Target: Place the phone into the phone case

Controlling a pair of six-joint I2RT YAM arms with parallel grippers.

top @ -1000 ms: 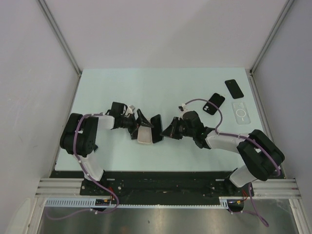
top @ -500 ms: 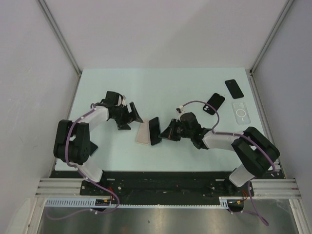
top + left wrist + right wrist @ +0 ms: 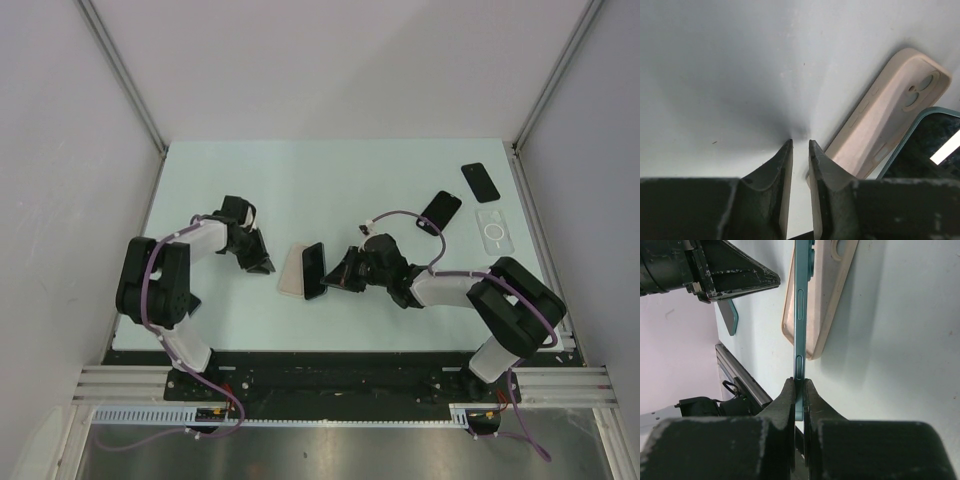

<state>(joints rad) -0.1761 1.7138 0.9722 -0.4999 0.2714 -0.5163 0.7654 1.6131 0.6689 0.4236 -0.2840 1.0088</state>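
gently now, your right gripper (image 3: 799, 383) pinches the phone (image 3: 800, 315) on edge right by the case (image 3: 827, 295), but your left gripper (image 3: 800, 145), slightly apart, holds nothing, so the case may slide away.

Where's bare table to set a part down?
Bare: the far-left and far-middle of the pale table; also the near strip between the beige phone case and the table's near edge. Crowded: centre, where the right gripper holds the teal-edged phone against that case; far-right edge, with nearer black phone, farther black phone, clear case.
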